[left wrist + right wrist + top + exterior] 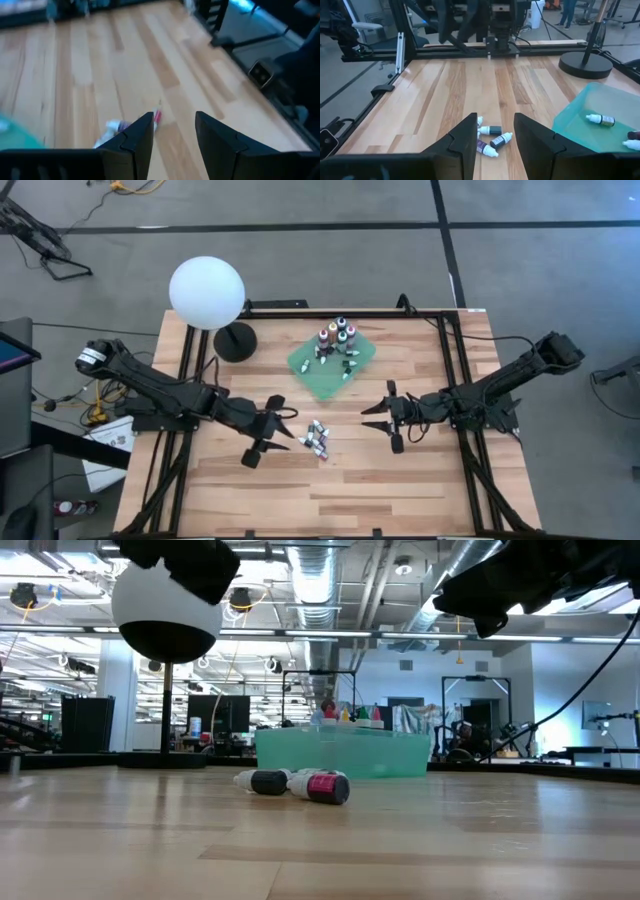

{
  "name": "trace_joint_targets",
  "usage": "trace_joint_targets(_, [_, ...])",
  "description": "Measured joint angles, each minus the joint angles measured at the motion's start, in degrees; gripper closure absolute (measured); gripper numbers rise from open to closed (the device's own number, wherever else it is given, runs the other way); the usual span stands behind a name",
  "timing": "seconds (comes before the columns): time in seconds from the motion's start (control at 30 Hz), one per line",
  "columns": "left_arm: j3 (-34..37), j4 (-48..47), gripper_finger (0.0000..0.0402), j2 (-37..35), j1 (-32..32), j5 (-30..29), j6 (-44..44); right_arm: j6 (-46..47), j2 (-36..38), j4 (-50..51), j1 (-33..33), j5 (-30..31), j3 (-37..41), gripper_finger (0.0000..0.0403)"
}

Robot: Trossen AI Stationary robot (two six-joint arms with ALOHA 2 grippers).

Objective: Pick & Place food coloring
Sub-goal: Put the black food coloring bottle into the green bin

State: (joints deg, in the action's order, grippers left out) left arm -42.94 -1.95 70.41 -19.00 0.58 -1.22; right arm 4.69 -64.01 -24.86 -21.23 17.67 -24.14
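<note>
I see the wooden table under both arms, with a white globe lamp on a black base near its far left corner. A green tray lies toward the far middle; several bottles stand upright on it and a few more lie flat beside them. The left gripper hovers above the table, fingers spread and empty, just beside a small cluster of loose bottles lying on the bare wood. The right gripper hovers opposite, fingers apart, holding nothing.
</note>
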Motion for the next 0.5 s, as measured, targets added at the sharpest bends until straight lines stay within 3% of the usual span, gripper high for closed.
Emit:
trace_joint_targets(0.17, [0.00, -5.91, 0.0262, 0.00, -0.45, -3.89, 4.51, -0.02, 0.00, 0.42, 0.00, -0.02, 0.00, 0.0282])
trace_joint_targets(0.5, [0.02, -11.52, 0.0262, 0.00, -2.69, -4.12, 11.61, -0.09, 0.00, 0.45, 0.00, -0.52, 0.00, 0.0282])
